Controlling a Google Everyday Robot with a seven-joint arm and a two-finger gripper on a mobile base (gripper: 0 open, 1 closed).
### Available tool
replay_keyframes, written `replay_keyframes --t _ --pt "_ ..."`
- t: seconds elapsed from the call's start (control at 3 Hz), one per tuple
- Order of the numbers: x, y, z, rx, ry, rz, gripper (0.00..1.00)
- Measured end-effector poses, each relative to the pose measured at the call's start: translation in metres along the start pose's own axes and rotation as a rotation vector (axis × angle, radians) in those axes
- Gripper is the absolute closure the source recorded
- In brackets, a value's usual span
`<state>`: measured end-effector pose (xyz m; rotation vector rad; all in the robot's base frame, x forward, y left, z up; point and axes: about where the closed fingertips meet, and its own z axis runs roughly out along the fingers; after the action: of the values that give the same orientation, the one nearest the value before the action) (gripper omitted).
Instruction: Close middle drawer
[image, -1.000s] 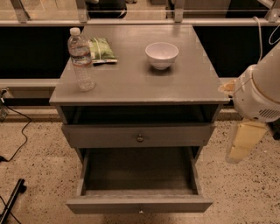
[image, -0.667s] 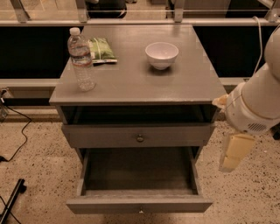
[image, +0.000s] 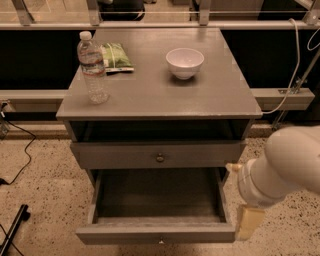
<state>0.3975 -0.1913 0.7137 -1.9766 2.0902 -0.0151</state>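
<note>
The middle drawer (image: 157, 232) is grey, pulled far out at the bottom of the cabinet, and its deep box is empty. Its low front carries a small round knob (image: 161, 241). Above it a grey drawer front (image: 115, 155) with its own knob sits nearly flush under a dark gap. My gripper (image: 248, 223) hangs from the white arm (image: 282, 167) at the right. It is just outside the right front corner of the open drawer, close to the end of its front. Nothing shows in it.
On the cabinet top (image: 150, 95) stand a water bottle (image: 92, 67), a green snack bag (image: 116, 56) and a white bowl (image: 184, 62). A cable (image: 17, 150) and a black object (image: 12, 231) lie on the speckled floor at the left. A rail runs behind.
The arm has swung left and down, bringing my gripper from beside the cabinet's right edge to the right front corner of the open drawer. The drawers have not moved.
</note>
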Motion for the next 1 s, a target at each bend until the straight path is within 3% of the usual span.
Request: replay_keyframes --t 0.33,0.67,1.0 --pt "0.006 0.038 0.055 0.005 -0.043 -0.031 0.0" --pt "0.009 0.054 0.088 0.041 -0.108 -0.071 0.0" --pt "0.009 0.054 0.087 0.04 -0.107 -0.07 0.0"
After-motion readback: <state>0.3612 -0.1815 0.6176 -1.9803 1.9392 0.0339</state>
